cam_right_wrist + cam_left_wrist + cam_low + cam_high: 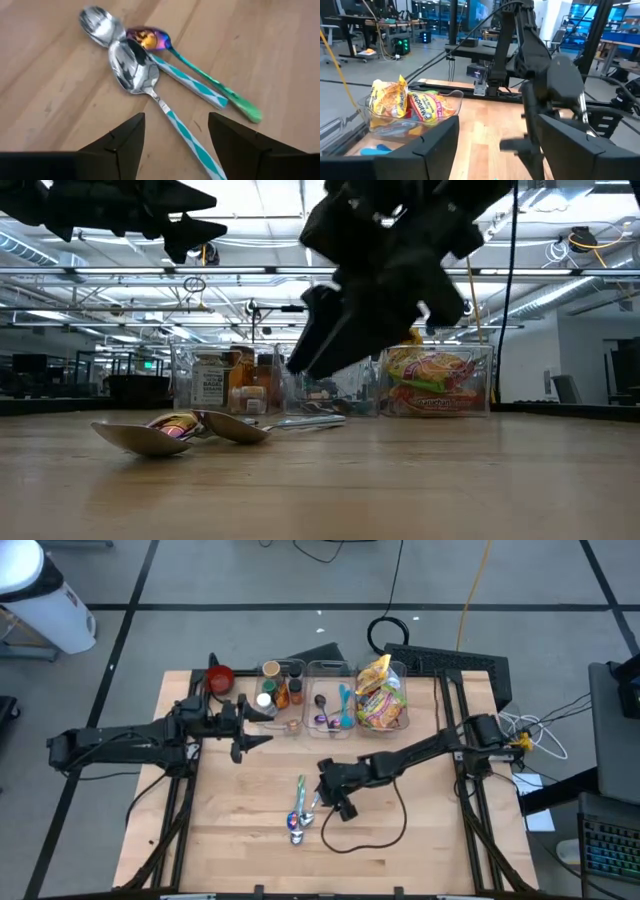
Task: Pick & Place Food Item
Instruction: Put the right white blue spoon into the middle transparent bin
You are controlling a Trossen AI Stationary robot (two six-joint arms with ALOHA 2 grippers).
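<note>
On the wooden bench (250, 840), nearest to the low camera, three spoons (135, 70) lie together with their bowls touching. One has an iridescent bowl and a green handle (230, 97); the other two have silver bowls and teal-and-white handles. In the high view this group sits at about 6 o'clock from the middle of the bench.

Just beside the spoons, at about 3 o'clock from them, the right tool (338, 802) hangs a little above the wood. Its two fingers (120, 145) stand apart with a clear gap between them, and nothing is held. One silver spoon's handle points toward this gap.

Further back, the left tool (248, 737) hovers at about 10 o'clock from the bench centre, near the containers. Its fingers (435, 145) are also spread and empty.

At the far edge, at about 12 o'clock, three clear containers stand in a row. The left one (278, 690) holds small jars and bottles, the middle one (330, 700) holds utensils, and the right one (385, 705) holds the food packets (378, 690), yellow and red noodle bags. A red bowl (220, 678) stands at about 11 o'clock, beside the containers.
</note>
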